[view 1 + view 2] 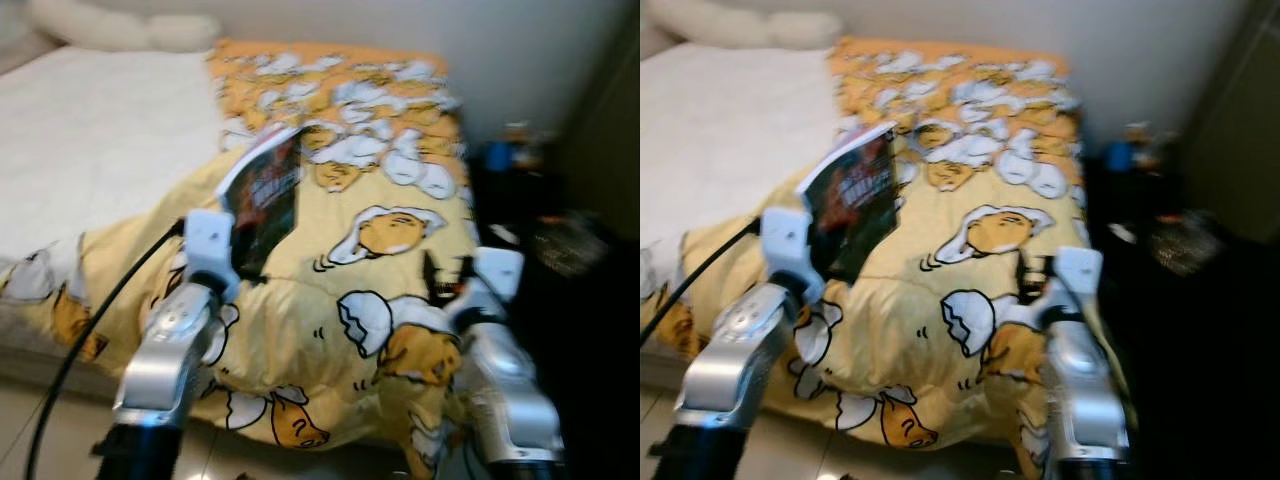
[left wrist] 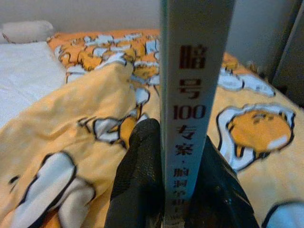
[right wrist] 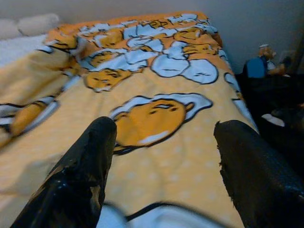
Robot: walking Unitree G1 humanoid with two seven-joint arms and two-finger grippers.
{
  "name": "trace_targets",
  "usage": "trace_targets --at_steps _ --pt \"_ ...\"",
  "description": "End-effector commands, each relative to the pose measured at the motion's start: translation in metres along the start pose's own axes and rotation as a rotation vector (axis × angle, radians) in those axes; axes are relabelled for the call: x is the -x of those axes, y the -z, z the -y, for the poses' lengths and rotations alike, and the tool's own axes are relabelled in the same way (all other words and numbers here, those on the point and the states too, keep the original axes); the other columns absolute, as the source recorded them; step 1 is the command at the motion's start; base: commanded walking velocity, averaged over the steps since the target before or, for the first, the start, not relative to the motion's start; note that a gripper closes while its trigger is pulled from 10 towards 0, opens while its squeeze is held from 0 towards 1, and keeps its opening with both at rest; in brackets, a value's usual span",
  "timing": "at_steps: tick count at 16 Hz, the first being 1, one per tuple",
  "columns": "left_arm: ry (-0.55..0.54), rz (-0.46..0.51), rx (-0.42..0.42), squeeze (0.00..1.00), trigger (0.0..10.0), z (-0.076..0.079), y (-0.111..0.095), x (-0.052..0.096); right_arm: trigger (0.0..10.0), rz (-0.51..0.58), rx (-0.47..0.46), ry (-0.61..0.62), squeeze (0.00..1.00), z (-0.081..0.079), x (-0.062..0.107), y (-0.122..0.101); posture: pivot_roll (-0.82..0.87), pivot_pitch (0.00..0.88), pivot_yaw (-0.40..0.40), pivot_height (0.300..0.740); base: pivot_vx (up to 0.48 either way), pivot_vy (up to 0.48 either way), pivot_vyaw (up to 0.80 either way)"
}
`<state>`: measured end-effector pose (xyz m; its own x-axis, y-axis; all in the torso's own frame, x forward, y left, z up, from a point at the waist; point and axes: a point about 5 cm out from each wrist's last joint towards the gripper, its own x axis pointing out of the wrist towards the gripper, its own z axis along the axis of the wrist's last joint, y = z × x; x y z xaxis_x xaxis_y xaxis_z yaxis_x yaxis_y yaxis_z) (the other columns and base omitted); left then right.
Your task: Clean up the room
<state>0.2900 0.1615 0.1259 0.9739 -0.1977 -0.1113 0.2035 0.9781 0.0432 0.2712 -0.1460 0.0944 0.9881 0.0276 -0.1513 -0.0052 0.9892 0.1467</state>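
The left gripper (image 2: 178,190) was clamped on a book (image 1: 265,195), its two black fingers (image 2: 137,180) pinching the spine from either side. The book stood upright and lifted above the quilt (image 1: 340,330), dark cover facing the camera, on the left of the scene just beyond the left arm's wrist. In the left wrist view the grey spine (image 2: 194,95) ran straight up between the fingers and bore red and dark printed characters.

The right gripper (image 3: 164,166) hovered over the near right part of the quilt with its fingers (image 3: 85,166) spread wide apart and holding nothing.

The yellow quilt, printed with egg cartoons, lay rumpled across the right half of the bed (image 1: 90,140) and hung over the near edge. To its left the white sheet was bare, with a pillow (image 1: 120,30) at the far end. A dark cluttered area (image 1: 560,240) lay to the right of the bed, too blurred to make out.
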Motion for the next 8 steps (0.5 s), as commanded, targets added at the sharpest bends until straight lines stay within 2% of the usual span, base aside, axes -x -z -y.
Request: trace_targets --at_steps 1,5,8 --pt "0.0 0.054 -0.006 0.0 10.0 0.0013 -0.0132 -0.0019 10.0 0.011 0.01 0.015 0.0 0.0049 -0.0013 -0.005 -0.04 0.0 0.037 0.74 0.0 0.304 -0.8" --pt "-0.004 0.052 -0.007 0.0 10.0 0.0004 -0.0131 -0.0001 10.0 0.011 0.018 0.015 0.0 0.0046 -0.0036 -0.0052 -0.03 0.0 0.038 0.74 0.0 0.306 -0.67" --pt "-0.008 0.05 -0.005 0.0 10.0 -0.0005 -0.0132 0.0005 10.0 0.007 0.02 0.009 0.0 0.0031 -0.0048 -0.0048 -0.03 0.0 0.037 0.74 0.0 0.309 0.0"
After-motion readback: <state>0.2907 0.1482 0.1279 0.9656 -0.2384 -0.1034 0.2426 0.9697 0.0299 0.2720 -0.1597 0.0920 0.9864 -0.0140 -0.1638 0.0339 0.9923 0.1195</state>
